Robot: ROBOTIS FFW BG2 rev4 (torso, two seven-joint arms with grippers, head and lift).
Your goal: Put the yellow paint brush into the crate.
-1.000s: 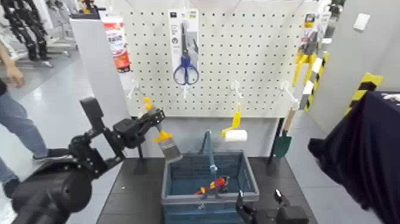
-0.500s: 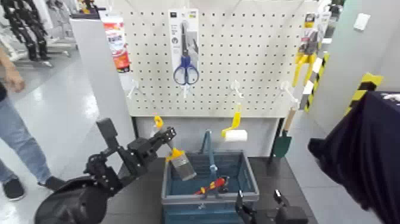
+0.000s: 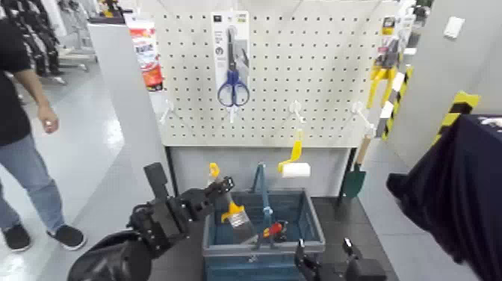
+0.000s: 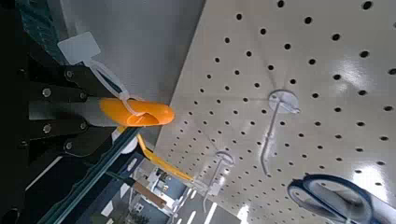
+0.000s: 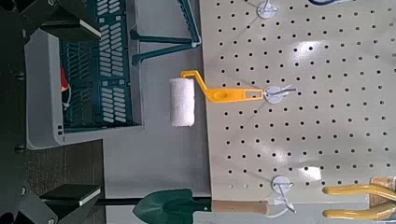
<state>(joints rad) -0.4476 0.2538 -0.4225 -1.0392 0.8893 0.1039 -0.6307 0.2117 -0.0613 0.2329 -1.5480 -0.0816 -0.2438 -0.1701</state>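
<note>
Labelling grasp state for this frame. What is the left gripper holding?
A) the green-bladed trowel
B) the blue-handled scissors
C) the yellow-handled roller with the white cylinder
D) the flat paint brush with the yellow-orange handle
D: the left gripper is shut on the handle of the flat paint brush, whose bristles hang down over the blue-grey slatted basket.

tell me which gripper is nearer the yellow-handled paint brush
Left. The left gripper is closed on the paint brush, over the crate's left side; the right gripper waits low by the crate's near right corner.
</note>
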